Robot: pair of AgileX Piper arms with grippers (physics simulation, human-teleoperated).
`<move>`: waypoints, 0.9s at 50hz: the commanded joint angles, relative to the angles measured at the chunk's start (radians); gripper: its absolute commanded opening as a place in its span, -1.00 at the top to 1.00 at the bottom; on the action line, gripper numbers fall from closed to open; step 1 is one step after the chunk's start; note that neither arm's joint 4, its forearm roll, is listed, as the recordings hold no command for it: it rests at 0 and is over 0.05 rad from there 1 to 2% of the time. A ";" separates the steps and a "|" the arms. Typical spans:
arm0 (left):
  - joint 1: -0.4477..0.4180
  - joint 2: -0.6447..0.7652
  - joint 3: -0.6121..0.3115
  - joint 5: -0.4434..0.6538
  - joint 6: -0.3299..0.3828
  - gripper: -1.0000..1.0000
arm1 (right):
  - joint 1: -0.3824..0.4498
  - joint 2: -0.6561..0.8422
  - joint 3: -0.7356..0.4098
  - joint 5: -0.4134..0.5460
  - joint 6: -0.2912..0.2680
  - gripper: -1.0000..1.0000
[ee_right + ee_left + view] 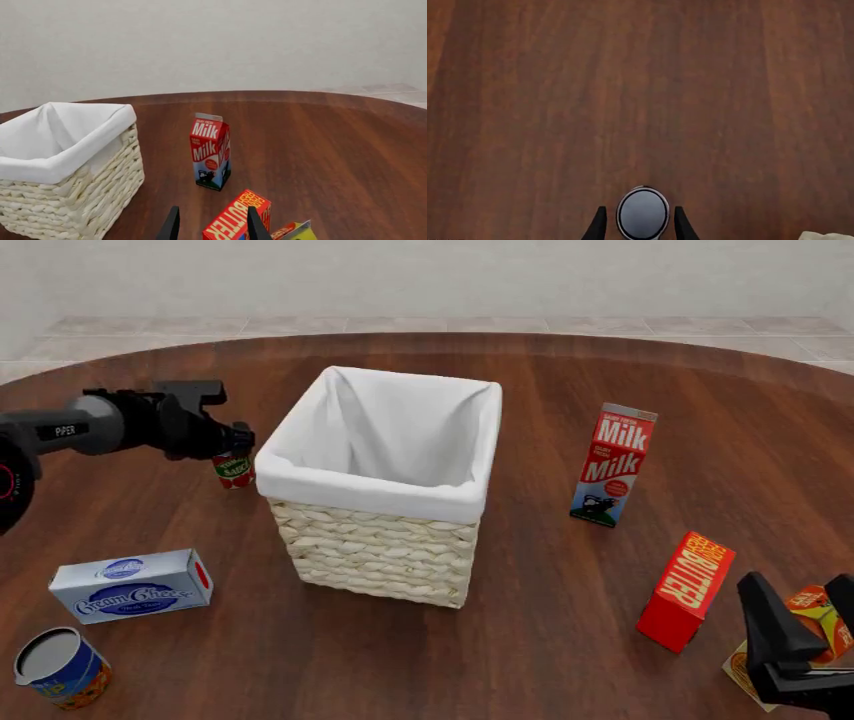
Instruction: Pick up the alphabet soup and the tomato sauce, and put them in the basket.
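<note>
The tomato sauce (pixel 235 470), a small red can with a green label, stands just left of the basket (pixel 374 492). My left gripper (pixel 235 445) is right over it. In the left wrist view the can's dark top (pixel 642 214) lies between the two fingers of the left gripper (pixel 640 220), with a thin gap on each side, so that gripper is open. The alphabet soup (pixel 60 668), blue and orange with a silver top, stands at the near left corner. My right gripper (pixel 801 605) hangs open at the near right, with nothing held.
A cream cheese box (pixel 134 585) lies near the soup. Right of the basket (pixel 67 150) stand a milk carton (pixel 614 465) and a red butter box (pixel 686 590). An orange and yellow box (pixel 817 625) sits under the right gripper (pixel 212 225).
</note>
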 commanded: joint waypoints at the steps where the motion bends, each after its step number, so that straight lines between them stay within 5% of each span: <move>1: 0.014 0.057 0.010 -0.014 0.007 -1.00 | 0.001 0.005 0.000 -0.005 0.000 -1.00; 29: 0.005 0.090 0.037 -0.051 0.003 -1.00 | -0.001 -0.006 0.000 0.007 0.000 -1.00; 30: 0.006 0.091 0.036 -0.049 0.004 1.00 | -0.001 -0.008 0.000 0.009 0.000 -1.00; 45: 0.014 0.082 0.028 -0.045 0.013 1.00 | -0.001 0.020 0.000 -0.019 0.001 -1.00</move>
